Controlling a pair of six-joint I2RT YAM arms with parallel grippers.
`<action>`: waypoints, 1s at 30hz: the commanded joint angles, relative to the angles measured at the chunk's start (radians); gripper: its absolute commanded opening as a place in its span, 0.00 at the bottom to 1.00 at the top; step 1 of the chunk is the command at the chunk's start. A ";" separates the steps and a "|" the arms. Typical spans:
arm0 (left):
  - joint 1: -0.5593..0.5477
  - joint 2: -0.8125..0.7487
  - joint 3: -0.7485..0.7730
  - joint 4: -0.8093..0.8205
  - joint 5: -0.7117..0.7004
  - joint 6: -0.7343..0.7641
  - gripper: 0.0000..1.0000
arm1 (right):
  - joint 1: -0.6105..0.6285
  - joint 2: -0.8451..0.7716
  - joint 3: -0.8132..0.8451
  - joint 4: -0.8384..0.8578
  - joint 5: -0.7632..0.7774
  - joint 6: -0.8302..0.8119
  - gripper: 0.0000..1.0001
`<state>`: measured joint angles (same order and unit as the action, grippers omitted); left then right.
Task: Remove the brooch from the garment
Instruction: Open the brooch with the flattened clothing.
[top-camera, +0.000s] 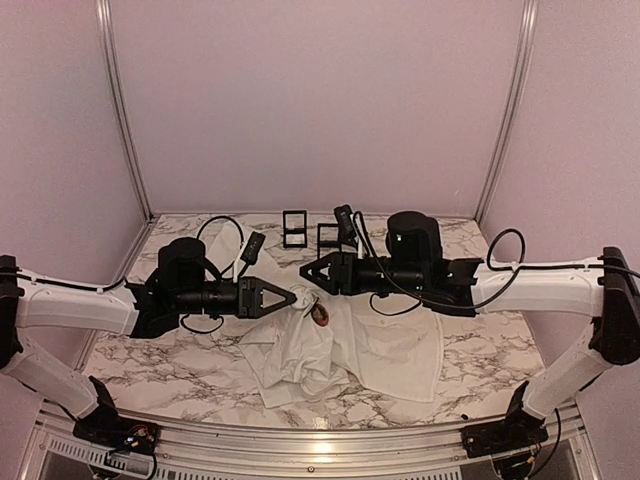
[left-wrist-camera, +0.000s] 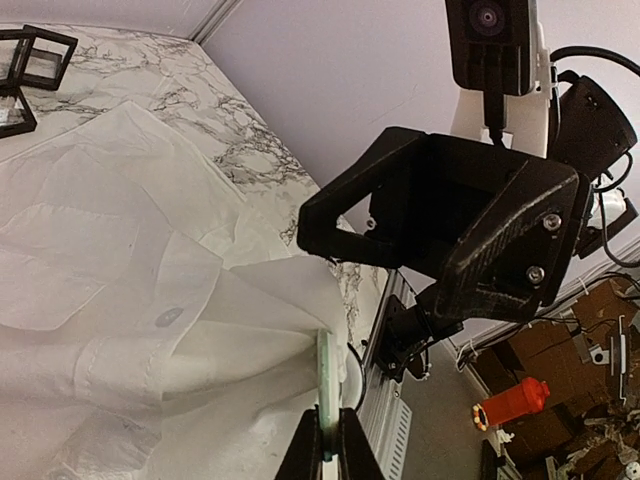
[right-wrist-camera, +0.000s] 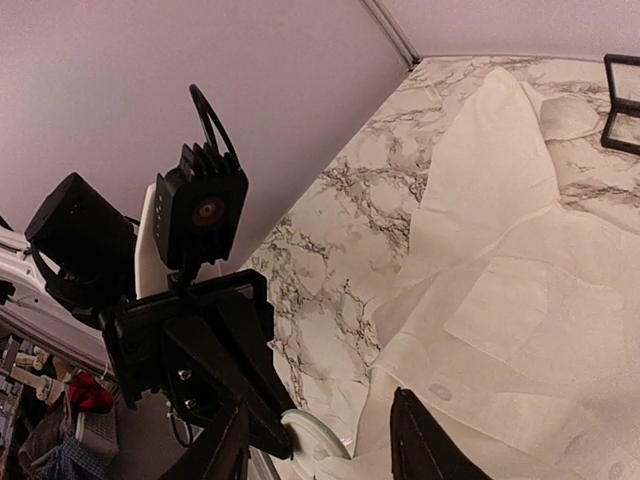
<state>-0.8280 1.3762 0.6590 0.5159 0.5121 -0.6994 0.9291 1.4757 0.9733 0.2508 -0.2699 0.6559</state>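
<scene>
Over the middle of the marble table (top-camera: 150, 375), both arms reach inward and level from their own sides, so that the left gripper (top-camera: 300, 298) and the right gripper (top-camera: 308, 272) point at each other, tips nearly meeting. The right one lies a little farther back on the table.

The white garment (top-camera: 345, 350) lies crumpled beneath them. One fold is drawn up to the left fingertips and the rest is spread toward the right and near side.

In the left wrist view the left gripper (left-wrist-camera: 327, 420) has its fingers pressed together on the brooch (left-wrist-camera: 326, 372). The brooch shows there edge-on as a thin pale rim, with cloth gathered against it.

From above, the brooch (top-camera: 320, 315) is a small reddish-brown oval right at those fingertips, over the raised fold. Whether its pin is in the cloth cannot be told.

In the right wrist view the right gripper (right-wrist-camera: 322, 400) has its fingers well apart and clamps nothing. The brooch (right-wrist-camera: 312, 436) sits low in the gap between them as a pale disc at the tip of the opposing gripper.

Two small black frames (top-camera: 310, 232) stand on the table behind the grippers.
</scene>
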 joint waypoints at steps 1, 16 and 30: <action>-0.006 0.027 0.034 0.054 0.062 0.030 0.00 | -0.059 0.018 -0.020 0.011 -0.119 -0.125 0.49; -0.006 0.072 0.028 0.103 0.052 0.018 0.00 | -0.086 0.078 -0.087 0.042 -0.268 -0.186 0.54; -0.006 0.091 0.025 0.132 0.029 0.004 0.00 | -0.087 0.069 -0.161 0.142 -0.304 -0.125 0.53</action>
<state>-0.8326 1.4601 0.6590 0.5850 0.5491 -0.6994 0.8421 1.5482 0.8272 0.3462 -0.5472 0.4995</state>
